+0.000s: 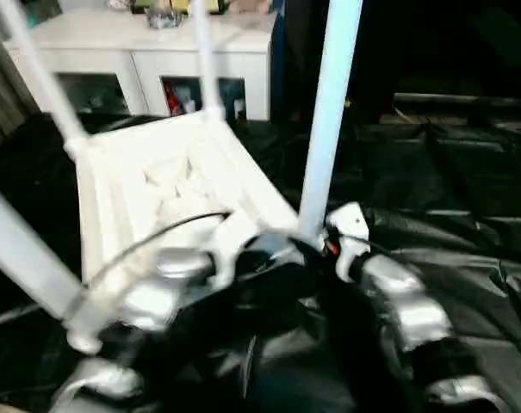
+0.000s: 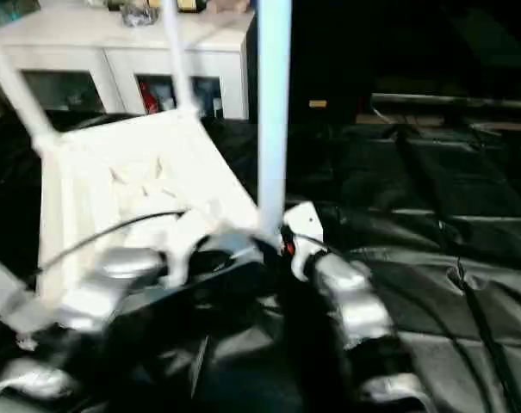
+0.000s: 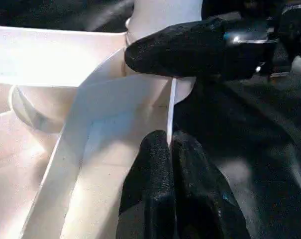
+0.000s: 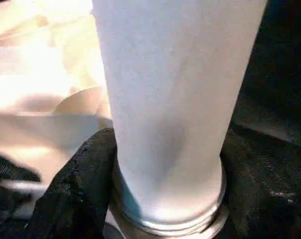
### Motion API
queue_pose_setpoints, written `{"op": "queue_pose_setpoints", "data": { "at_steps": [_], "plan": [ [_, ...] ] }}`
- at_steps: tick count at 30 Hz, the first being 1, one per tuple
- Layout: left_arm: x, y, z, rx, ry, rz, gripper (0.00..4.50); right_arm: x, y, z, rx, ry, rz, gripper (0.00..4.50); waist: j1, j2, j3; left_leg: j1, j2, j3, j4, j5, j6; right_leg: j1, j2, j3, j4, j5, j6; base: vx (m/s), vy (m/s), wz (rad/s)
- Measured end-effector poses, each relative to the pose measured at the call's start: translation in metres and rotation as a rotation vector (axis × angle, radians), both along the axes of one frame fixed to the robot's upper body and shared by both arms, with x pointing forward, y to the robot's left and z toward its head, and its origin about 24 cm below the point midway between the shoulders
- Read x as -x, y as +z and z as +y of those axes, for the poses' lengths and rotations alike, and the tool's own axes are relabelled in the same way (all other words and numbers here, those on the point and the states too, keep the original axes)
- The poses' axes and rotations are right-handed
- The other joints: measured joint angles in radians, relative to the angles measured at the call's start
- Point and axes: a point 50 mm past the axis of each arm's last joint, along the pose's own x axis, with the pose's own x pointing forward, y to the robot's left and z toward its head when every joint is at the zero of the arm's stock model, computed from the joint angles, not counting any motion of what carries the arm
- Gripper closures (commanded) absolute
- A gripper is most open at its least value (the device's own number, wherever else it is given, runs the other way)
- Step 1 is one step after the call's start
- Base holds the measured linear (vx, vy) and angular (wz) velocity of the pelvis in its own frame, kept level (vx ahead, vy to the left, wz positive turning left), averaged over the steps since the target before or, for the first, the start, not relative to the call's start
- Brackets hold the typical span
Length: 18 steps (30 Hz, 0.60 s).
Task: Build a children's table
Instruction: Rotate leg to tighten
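The robot's two silver forearms fill the bottom of the head view, the left one low at centre-left, the right one at lower right; between them, at the middle of the frame, both grippers meet at the near right corner of the children's table (image 1: 157, 189); the table lies upside down and tilted on black sheeting (image 1: 449, 198), its ribbed underside facing up, occupying the left half of the frame; four white tube legs stand in its corner sockets, one leg (image 1: 329, 112) rising through the centre top of the frame, two thinner-looking ones at the upper left, one crossing the lower left edge. The left gripper (image 3: 170, 144) has its black fingers pressed together on the thin side wall of the tabletop, the wall's edge pinched between the pads, just beside the corner socket; the right gripper (image 4: 165, 199) has its fingers (image 4: 75, 189) spread around the base of the central leg, one dark pad on each side of the tube just above the socket's collar, touching it. A white cabinet (image 1: 148, 60) with glass doors stands at the upper left of the head view, behind the table.
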Motion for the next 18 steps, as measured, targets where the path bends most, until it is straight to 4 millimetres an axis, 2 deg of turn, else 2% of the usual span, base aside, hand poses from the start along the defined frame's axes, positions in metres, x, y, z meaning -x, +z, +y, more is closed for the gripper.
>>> {"op": "queue_pose_setpoints", "data": {
  "at_steps": [2,4,7,9,10,12,18],
  "plan": [
    [0.000,0.000,-0.002,0.003,0.003,0.000,4.50,0.000,0.000,-0.001,0.006,-0.006,-0.015,1.82,0.000,0.003,-0.002,0.000,0.000,0.000,0.000,0.000,0.000,0.000,0.000,0.000,0.000,0.000,0.000,0.000,0.000,0.00],
    [0.000,0.001,-0.001,0.004,-0.010,-0.001,4.50,0.000,0.001,-0.002,-0.014,0.011,-0.016,1.13,0.001,0.004,-0.003,-0.001,0.000,0.000,-0.001,0.000,0.000,0.000,0.000,0.000,0.000,0.001,0.001,0.000,0.000,0.00],
    [0.003,0.002,0.004,0.005,-0.041,-0.005,4.50,0.003,0.002,-0.005,-0.035,0.098,-0.010,1.10,0.001,0.004,-0.002,-0.002,0.000,-0.001,-0.002,0.000,0.000,-0.001,0.000,-0.001,0.000,0.003,0.001,0.000,0.000,0.00],
    [0.006,0.002,0.009,0.007,-0.071,-0.006,4.50,0.007,0.004,-0.011,-0.043,0.162,-0.002,0.69,0.002,0.004,-0.002,-0.003,0.001,-0.001,-0.004,0.000,0.000,-0.002,0.000,-0.002,0.001,0.004,0.000,0.000,0.000,0.00],
    [0.009,0.002,0.015,0.010,-0.094,-0.008,4.50,0.010,0.006,-0.014,-0.032,0.233,0.001,0.64,0.003,0.009,-0.002,-0.003,0.002,-0.001,-0.005,0.000,0.000,-0.002,0.001,-0.003,0.001,0.003,0.001,0.000,0.000,0.00],
    [0.010,0.003,0.024,0.007,-0.126,-0.003,4.50,0.013,0.009,-0.015,-0.004,0.325,0.001,0.64,0.002,0.013,-0.002,-0.004,0.002,-0.002,-0.006,0.000,0.000,-0.004,0.002,-0.004,0.001,0.003,0.001,0.000,0.000,0.00],
    [0.021,0.007,0.046,-0.008,-0.276,0.030,4.50,0.026,0.017,-0.029,0.009,0.582,0.036,0.64,0.003,0.011,-0.001,-0.011,0.004,-0.001,-0.005,0.001,0.000,-0.010,0.003,-0.004,0.001,0.002,0.001,0.000,0.000,0.00]
  ]
}}
